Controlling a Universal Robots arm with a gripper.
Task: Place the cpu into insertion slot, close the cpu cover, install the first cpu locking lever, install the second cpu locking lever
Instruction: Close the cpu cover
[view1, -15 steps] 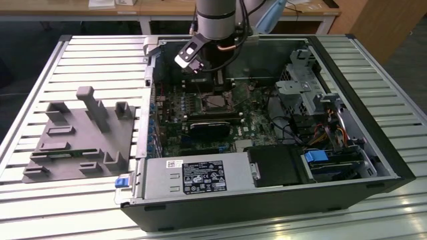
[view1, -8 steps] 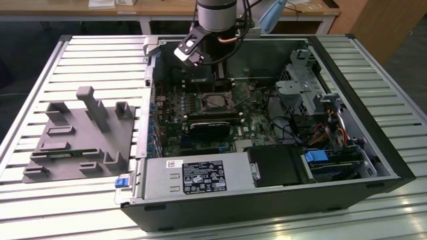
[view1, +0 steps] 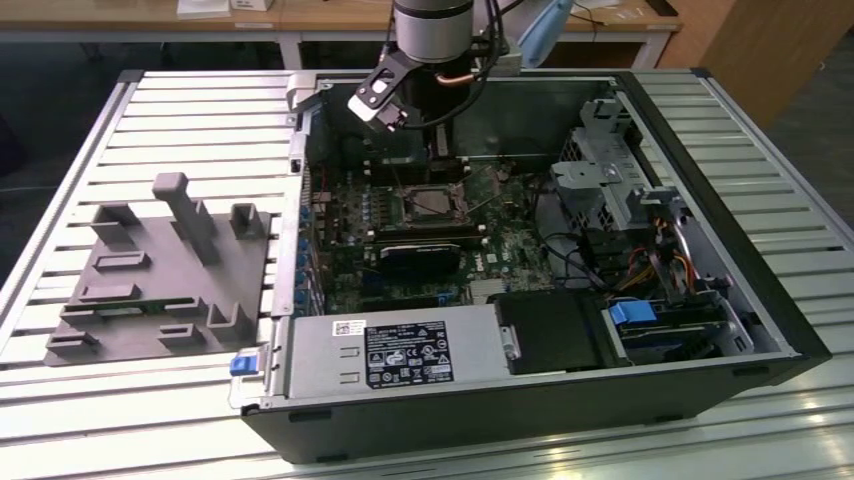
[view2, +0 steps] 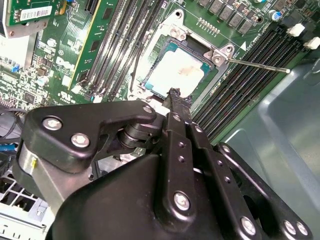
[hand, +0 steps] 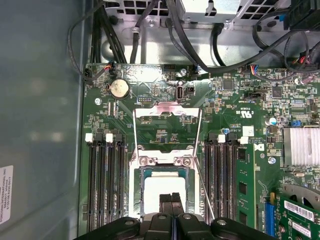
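Note:
The cpu (view2: 175, 74) lies flat in the insertion slot (view2: 150, 55), silvery face up, also seen in the first wrist view (hand: 157, 187). The cpu cover (hand: 167, 106) stands swung up from its hinge (hand: 165, 161), and the green board shows through its window. A thin wire locking lever (view2: 257, 65) sticks out sideways from a slot corner. My gripper (view2: 176, 96) is shut with nothing between its fingers, its tips over the cpu's near edge (hand: 171, 200). In the exterior view my gripper (view1: 437, 152) reaches down into the open case just above the slot (view1: 424, 203).
Long black memory slots (hand: 105, 185) flank the socket on both sides. A black card (view1: 414, 258) sits close by, then the power supply (view1: 400, 360). Cables and a drive cage (view1: 614, 190) crowd the exterior view's right. A grey fixture (view1: 160, 270) lies outside the case.

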